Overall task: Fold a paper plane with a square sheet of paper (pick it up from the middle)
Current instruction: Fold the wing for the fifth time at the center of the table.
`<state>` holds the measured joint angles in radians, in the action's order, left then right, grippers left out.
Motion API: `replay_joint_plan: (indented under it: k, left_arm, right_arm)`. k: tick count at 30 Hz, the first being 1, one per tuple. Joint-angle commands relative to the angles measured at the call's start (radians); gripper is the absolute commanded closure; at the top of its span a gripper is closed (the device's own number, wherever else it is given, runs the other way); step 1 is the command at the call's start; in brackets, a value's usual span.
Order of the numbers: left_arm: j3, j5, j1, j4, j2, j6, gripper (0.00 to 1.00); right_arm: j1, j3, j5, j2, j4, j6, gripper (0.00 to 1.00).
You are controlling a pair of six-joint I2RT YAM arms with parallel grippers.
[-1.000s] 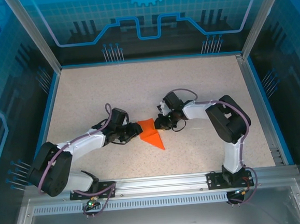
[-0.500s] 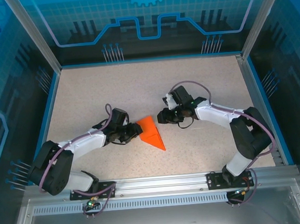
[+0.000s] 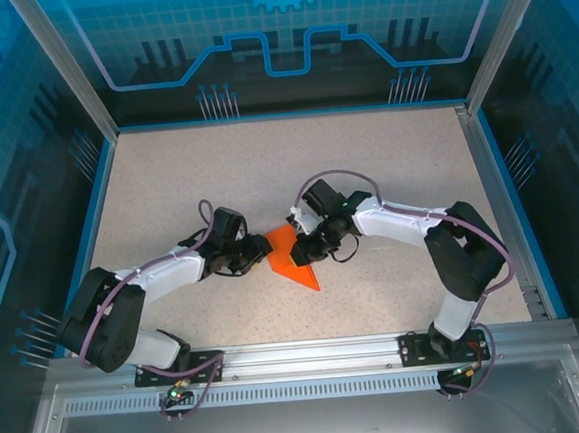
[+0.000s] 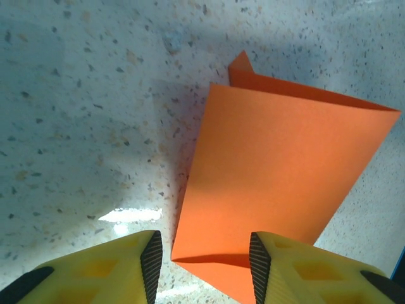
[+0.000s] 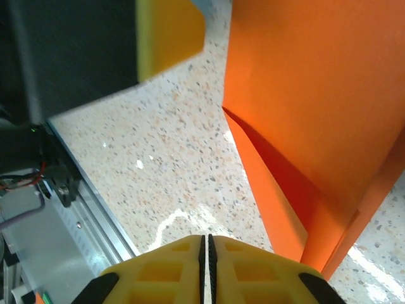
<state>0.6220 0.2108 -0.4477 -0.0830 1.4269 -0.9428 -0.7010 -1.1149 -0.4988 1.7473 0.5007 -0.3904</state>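
The paper (image 3: 291, 260) is lying part-folded to a point on my worktop (image 3: 217, 182); I am judging more folds remain. My left jaws are gaping around its corner, my right jaws clenching nothing.

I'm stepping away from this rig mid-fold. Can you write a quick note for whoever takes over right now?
Left hand: open and low over the table, with the near corner of the orange paper between its fingers.
Right hand: shut with nothing in it, just beside the paper's raised flap.
Paper: mid-table between the two arms, folded into a pointed shape, with one layer lifted off the surface.
Done: the first folds.
Left: the remaining folds; it is not a finished dart yet.
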Motion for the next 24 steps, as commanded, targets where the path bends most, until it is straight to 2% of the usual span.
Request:
replay_joint_plan:
  k: [1, 6, 17, 24]
  left_arm:
    - [0.007, 0.023, 0.007, 0.021, 0.022, -0.004, 0.56]
    - [0.044, 0.117, 0.006, 0.041, 0.073, 0.045, 0.54]
    - [0.057, 0.120, 0.004, 0.059, 0.109, 0.029, 0.50]
    - [0.074, 0.161, -0.018, 0.122, 0.151, -0.009, 0.48]
  right_arm:
    - [-0.003, -0.037, 0.004, 0.049, 0.034, 0.033, 0.87]
    - [0.049, -0.023, 0.043, 0.106, -0.024, 0.010, 0.87]
    - [0.181, 0.104, -0.124, 0.192, -0.258, -0.087, 0.86]
    - [0.210, 0.165, -0.136, 0.197, -0.331, -0.128, 0.85]
